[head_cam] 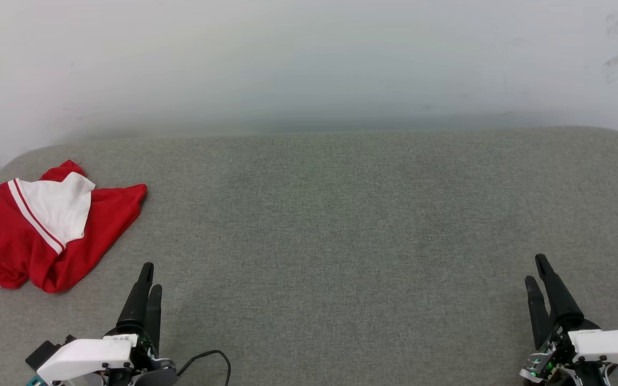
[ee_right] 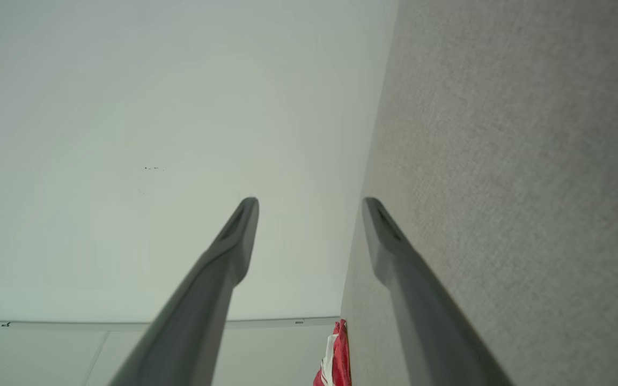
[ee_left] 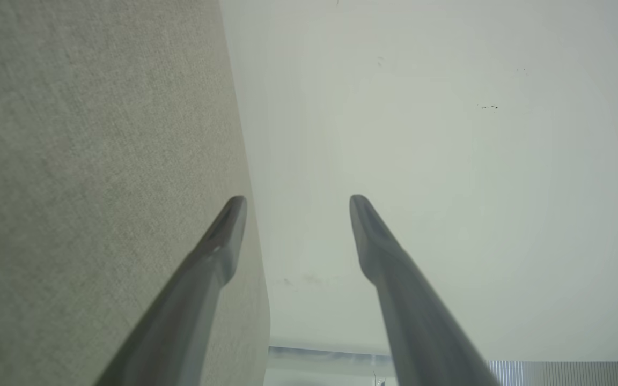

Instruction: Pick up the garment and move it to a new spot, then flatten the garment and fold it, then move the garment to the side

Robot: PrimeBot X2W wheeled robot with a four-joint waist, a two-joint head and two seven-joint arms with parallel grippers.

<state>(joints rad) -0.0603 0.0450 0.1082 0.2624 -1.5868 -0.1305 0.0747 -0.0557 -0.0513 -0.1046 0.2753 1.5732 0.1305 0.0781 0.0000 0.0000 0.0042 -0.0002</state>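
The garment (head_cam: pixel 46 230), red with a white sleeve panel and red-and-white striped trim, lies crumpled at the far left of the grey padded table (head_cam: pixel 341 225). My left gripper (head_cam: pixel 152 276) hovers low at the front left, just right of the garment and apart from it, fingers pointing away. In the left wrist view the left gripper (ee_left: pixel 298 198) stands open and holds nothing. My right gripper (head_cam: pixel 535 268) is at the front right, far from the garment. In the right wrist view the right gripper (ee_right: pixel 309 199) is open and a strip of the garment (ee_right: pixel 336 359) shows at the bottom edge.
A pale wall (head_cam: pixel 309 64) rises right behind the table's rounded back edge. A black cable (head_cam: pixel 207 359) loops by the left wrist. The grey surface stretches bare between the two grippers.
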